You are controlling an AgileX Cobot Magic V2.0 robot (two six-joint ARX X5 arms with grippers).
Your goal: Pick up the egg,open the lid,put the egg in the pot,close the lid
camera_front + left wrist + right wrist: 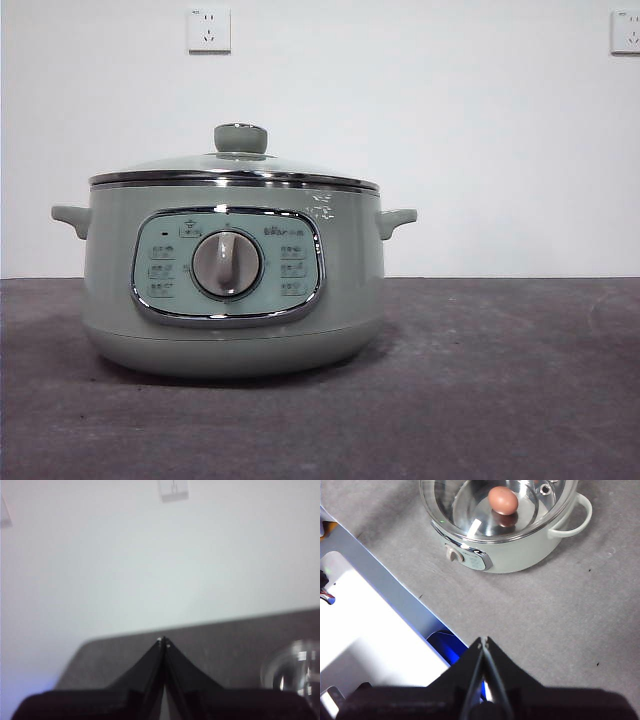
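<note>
The sage-green pot [235, 300] stands left of centre on the table, its grey dial [227, 263] facing the front camera. The lid [236, 168] sits closed on it, knob [241, 138] on top. In the right wrist view the pot [520, 555] lies well beyond my right gripper [483, 641], which is shut and empty above the table. The reddish-brown egg [502, 500] shows through the lid's glass [450, 500], lying inside the pot. My left gripper [163, 641] is shut and empty, raised near the table's edge. Neither arm shows in the front view.
The table [500, 380] is dark grey. Two wall sockets [208, 30] [625, 30] hang on the white wall behind. A white and metal frame [370, 630] lies beside the table under my right gripper. A glassy curved edge [295, 672] shows in the left wrist view.
</note>
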